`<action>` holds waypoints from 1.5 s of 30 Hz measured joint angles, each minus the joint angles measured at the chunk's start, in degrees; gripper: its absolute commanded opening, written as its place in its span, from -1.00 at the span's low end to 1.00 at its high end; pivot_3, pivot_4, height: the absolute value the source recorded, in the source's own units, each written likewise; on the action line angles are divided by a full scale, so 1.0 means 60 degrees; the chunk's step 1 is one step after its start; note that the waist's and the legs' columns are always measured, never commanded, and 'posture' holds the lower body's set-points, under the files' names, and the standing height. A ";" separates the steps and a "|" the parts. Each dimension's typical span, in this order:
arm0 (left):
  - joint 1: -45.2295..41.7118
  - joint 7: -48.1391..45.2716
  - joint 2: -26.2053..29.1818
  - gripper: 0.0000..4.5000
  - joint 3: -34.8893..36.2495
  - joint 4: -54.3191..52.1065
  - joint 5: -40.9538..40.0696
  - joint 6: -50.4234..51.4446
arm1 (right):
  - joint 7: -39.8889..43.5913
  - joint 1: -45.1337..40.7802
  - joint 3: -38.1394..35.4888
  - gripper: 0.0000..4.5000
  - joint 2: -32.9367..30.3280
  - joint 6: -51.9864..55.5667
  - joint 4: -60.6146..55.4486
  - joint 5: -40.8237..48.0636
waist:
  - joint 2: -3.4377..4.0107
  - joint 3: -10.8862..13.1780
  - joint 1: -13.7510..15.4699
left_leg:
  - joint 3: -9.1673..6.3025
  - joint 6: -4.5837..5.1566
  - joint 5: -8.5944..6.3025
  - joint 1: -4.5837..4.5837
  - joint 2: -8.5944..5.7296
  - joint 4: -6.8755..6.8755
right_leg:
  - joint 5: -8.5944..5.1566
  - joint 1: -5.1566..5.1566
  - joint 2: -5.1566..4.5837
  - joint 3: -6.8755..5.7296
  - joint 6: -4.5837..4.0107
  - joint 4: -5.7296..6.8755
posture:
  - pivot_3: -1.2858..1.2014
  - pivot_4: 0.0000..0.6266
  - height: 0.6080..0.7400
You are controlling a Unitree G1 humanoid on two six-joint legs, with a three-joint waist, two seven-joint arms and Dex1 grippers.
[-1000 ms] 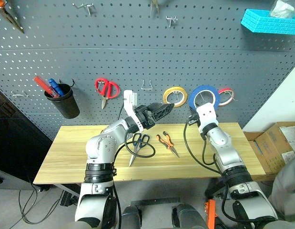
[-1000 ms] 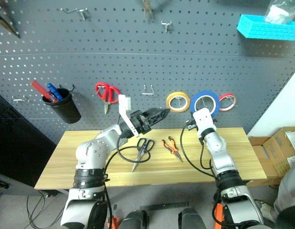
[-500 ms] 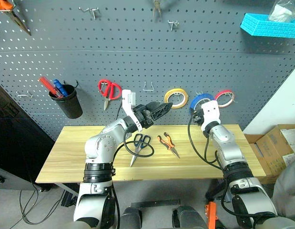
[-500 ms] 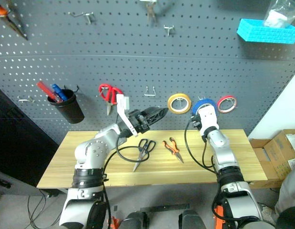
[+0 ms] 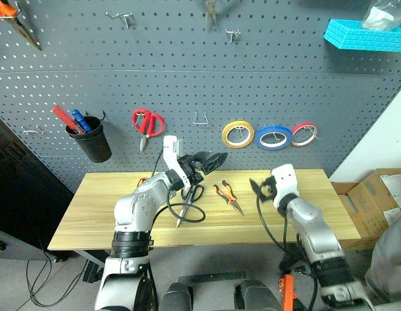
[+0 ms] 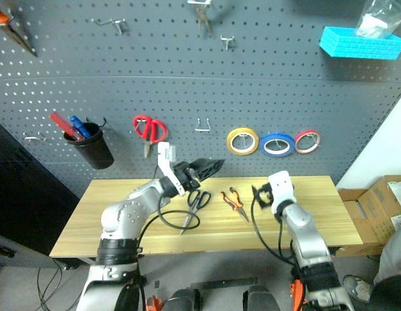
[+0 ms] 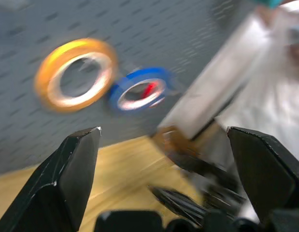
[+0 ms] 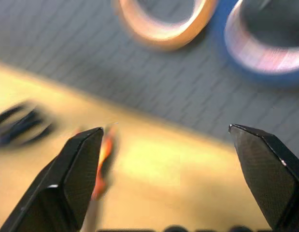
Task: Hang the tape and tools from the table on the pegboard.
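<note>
1. Here, showing the tape (image 5: 273,137) hanging on a hook of the pegboard (image 5: 187,84), between the yellow roll (image 5: 238,134) and the red roll (image 5: 304,134); judging this part of the task done.
2. Holding the right gripper (image 5: 258,188) spread wide and empty, well above the table (image 5: 90,214), near the pliers (image 5: 227,195) and apart from them.
3. Holding the left gripper (image 5: 216,159) likewise spread wide and empty, pointing level above the scissors (image 5: 187,197).
4. Leaving scissors and pliers lying flat on the table, side by side, neither yet hung.
5. Turning, by this reading, to the tools: probably lowering one open gripper over a handle, closing on it, then lifting it toward a free hook.
6. Calling for care in gripping a flat tool without pushing it across the wood.
</note>
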 measured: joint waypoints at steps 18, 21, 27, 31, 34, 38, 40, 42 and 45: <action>0.3142 0.2388 -0.0581 1.00 -0.0517 -0.2141 0.0870 0.0649 | 0.1961 -0.3754 0.1847 0.99 0.0173 0.3533 0.3855 -0.0176 | 0.0026 0.0727 0.0638 | 0.0000 0.0001 -0.0001 -0.0125 -0.0007 0.0000 | -0.0015 -0.0096 -0.0034 -0.0023 -0.0018 -0.0019 | 0.21 -0.26 1.00; 0.3169 0.2421 -0.0838 1.00 -0.0746 -0.2146 0.0744 0.0830 | 0.1908 -0.4105 0.1826 0.99 0.0138 0.3362 0.4729 -0.0289 | 0.0009 0.0812 0.0634 | 0.0008 0.0013 -0.0006 -0.0191 -0.0008 -0.0006 | -0.0020 -0.0162 -0.0034 -0.0021 -0.0018 -0.0007 | 0.20 -0.20 1.00; 0.3198 0.2426 -0.1119 1.00 -0.1046 -0.2196 0.0739 0.0837 | 0.1632 -0.4806 0.1522 0.99 0.0117 0.2762 0.6001 -0.0544 | 0.0000 0.1066 0.0594 | 0.0003 0.0016 -0.0008 -0.0182 0.0007 -0.0045 | -0.0053 -0.0173 -0.0020 -0.0031 -0.0031 0.0005 | 0.19 -0.14 1.00; 0.3075 0.2419 -0.1132 1.00 -0.1045 -0.2092 0.0742 0.0817 | 0.1557 -0.5306 0.1335 0.99 0.0135 0.2433 0.6643 -0.0587 | -0.0002 0.1213 0.0558 | 0.0004 0.0016 -0.0008 -0.0184 0.0007 -0.0043 | -0.0054 -0.0174 -0.0019 -0.0030 -0.0031 0.0001 | 0.19 -0.15 1.00; 0.3036 0.2418 -0.1140 1.00 -0.1040 -0.2074 0.0742 0.0813 | 0.1501 -0.5435 0.1188 0.99 0.0278 0.2364 0.7007 -0.0582 | -0.0005 0.1236 0.0563 | 0.0004 0.0016 -0.0009 -0.0186 0.0005 -0.0049 | -0.0054 -0.0174 -0.0021 -0.0031 -0.0028 -0.0005 | 0.19 -0.14 1.00; 0.2998 0.2418 -0.1121 1.00 -0.1018 -0.2083 0.0739 0.0814 | 0.1421 -0.5629 0.1067 0.99 0.0568 0.2419 0.7347 -0.0570 | -0.0007 0.1278 0.0559 | 0.0004 0.0016 -0.0009 -0.0186 0.0007 -0.0053 | -0.0056 -0.0177 -0.0021 -0.0031 -0.0026 -0.0004 | 0.20 -0.14 1.00; 0.3024 0.2420 -0.1104 1.00 -0.1008 -0.2124 0.0734 0.0827 | 0.1457 -0.5736 0.1070 0.99 0.0769 0.2522 0.7396 -0.0568 | -0.0006 0.1282 0.0556 | 0.0003 0.0016 -0.0009 -0.0186 0.0008 -0.0054 | -0.0057 -0.0178 -0.0021 -0.0033 -0.0027 -0.0004 | 0.20 -0.14 1.00; 0.3113 0.2424 -0.1102 1.00 -0.1001 -0.2204 0.0716 0.0846 | 0.1467 -0.5880 0.1083 0.99 0.0924 0.2484 0.7599 -0.0579 | -0.0006 0.1291 0.0563 | 0.0003 0.0015 -0.0009 -0.0187 0.0008 -0.0054 | -0.0058 -0.0178 -0.0021 -0.0034 -0.0028 -0.0005 | 0.21 -0.12 1.00; 0.3219 0.2445 -0.1096 1.00 -0.0988 -0.2312 0.0710 0.0885 | 0.1433 -0.6123 0.1073 0.99 0.0951 0.2234 0.8071 -0.0614 | -0.0012 0.1306 0.0568 | 0.0002 0.0015 -0.0010 -0.0187 0.0008 -0.0053 | -0.0058 -0.0179 -0.0023 -0.0034 -0.0028 -0.0009 | 0.21 -0.11 1.00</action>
